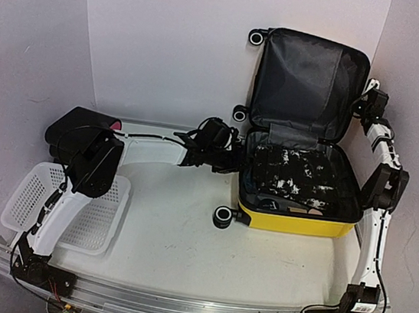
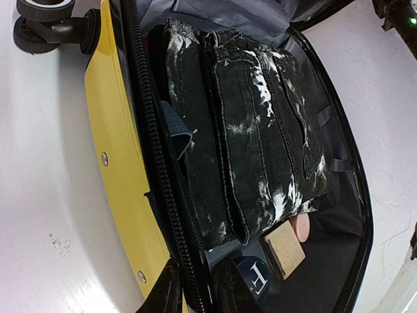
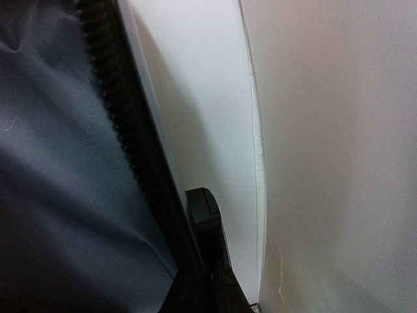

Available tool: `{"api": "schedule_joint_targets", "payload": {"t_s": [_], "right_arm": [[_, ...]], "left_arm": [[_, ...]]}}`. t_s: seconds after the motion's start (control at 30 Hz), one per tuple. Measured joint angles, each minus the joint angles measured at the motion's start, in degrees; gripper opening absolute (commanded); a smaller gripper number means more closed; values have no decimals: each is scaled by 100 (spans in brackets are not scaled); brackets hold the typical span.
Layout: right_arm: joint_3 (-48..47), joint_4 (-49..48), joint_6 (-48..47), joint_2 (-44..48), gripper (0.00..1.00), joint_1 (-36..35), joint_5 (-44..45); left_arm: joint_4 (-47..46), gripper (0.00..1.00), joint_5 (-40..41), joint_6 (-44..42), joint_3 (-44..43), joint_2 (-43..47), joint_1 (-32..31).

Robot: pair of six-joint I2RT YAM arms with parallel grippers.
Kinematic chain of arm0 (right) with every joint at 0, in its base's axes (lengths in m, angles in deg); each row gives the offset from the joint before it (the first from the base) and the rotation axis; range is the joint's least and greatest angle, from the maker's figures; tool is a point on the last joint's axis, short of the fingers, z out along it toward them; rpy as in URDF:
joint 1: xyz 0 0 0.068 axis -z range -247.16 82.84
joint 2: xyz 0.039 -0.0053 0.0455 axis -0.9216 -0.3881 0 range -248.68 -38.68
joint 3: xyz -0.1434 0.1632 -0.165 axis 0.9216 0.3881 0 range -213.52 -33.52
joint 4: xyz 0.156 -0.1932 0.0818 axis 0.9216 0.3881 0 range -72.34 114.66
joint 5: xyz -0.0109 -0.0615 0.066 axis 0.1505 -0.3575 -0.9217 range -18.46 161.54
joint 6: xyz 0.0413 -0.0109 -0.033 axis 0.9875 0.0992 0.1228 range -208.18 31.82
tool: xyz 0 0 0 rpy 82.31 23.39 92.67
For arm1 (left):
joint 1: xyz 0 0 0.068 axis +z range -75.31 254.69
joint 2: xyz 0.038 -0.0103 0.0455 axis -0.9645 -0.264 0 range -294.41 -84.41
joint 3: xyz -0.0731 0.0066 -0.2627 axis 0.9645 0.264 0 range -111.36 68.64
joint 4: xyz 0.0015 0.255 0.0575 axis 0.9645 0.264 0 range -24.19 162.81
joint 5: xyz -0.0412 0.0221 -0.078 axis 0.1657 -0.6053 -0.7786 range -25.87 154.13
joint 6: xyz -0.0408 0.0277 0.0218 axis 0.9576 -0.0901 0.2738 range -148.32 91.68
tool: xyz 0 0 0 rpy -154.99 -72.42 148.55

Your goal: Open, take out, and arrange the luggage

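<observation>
luggage [image 1: 297,222] open | holds folded black jeans [image 2: 260,143], tan block [image 2: 285,251]

I am seeing the luggage [image 1: 294,220] lying open to the right of the basket [image 1: 104,220], yellow base sitting flat, grey-lined lid standing upright, folded black-and-white clothes [image 1: 300,172] filling the base.

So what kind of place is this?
Likely a lab test bench: plain white backdrop walls, an aluminium mounting rail at the near edge, and staged props, an open yellow suitcase and a white basket.
</observation>
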Motion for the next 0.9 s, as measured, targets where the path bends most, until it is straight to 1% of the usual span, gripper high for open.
{"api": "schedule_joint_targets", "payload": {"t_s": [0.03, 0.07, 0.1, 0.17, 0.23, 0.27, 0.3, 0.33, 0.47, 0.57, 0.7, 0.8, 0.83, 0.9], "right_arm": [[-50, -68, 13, -70, 3, 0, -15], [-66, -127, 17, -109, 11, 0, -31], [-68, -162, 20, -127, 22, 0, -44], [-68, -157, 111, -129, 49, 0, -50], [-46, -149, 275, -120, 73, -7, -74], [28, -59, 302, -72, 81, -22, -48], [118, 125, 330, -13, 94, -46, 0], [210, 345, 326, 63, 98, -66, 83], [855, 1325, 225, 643, 98, -133, 422], [1165, 2063, 125, 1224, 98, -164, 597], [1504, 2793, -59, 2175, 98, -151, 817], [1694, 3281, -188, 2835, 98, -140, 885], [1836, 3410, -199, 3058, 98, -140, 844], [2378, 3600, -166, 3567, 98, -127, 678]], "left_arm": [[9, 18, -4, 20, -11, -7, -2], [9, 20, -4, 33, -13, -11, -9], [2, 23, -2, 66, -22, -20, -15], [-4, 32, 2, 61, -42, -26, -26], [-50, 43, -9, -28, -42, -31, -39], [-63, 47, -17, -66, -42, -31, -50], [-98, 51, -20, -127, -42, -31, -63], [-118, 56, -13, -201, -39, -31, -79], [-269, 73, -44, -520, 232, 103, -114], [-254, 82, -92, -800, 579, 337, -122], [-240, 93, -107, -1191, 1161, 918, -120], [-219, 97, -129, -1434, 1650, 1578, -92], [-223, 98, -127, -1537, 1917, 1934, -68], [-234, 98, -116, -1711, 2371, 2551, -26]]}}
